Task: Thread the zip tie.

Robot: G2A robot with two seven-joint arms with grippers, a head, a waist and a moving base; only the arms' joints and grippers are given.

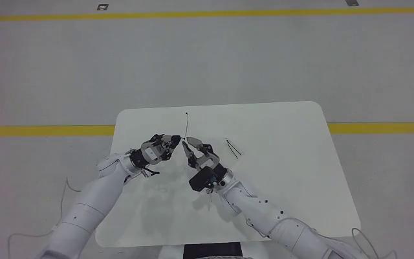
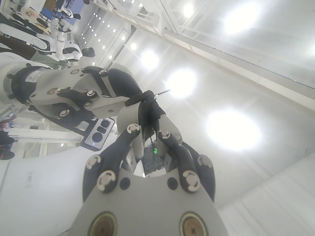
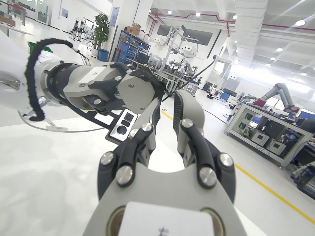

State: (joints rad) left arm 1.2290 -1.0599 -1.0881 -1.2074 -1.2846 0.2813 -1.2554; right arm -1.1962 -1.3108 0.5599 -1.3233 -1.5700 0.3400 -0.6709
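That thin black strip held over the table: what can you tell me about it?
The zip tie is a thin, slightly curved black strip, seemingly plastic, with a small head at its free end. The left gripper has its fingers shut on the other end, holding it over the table; the right gripper, fingers open, is close beside it.
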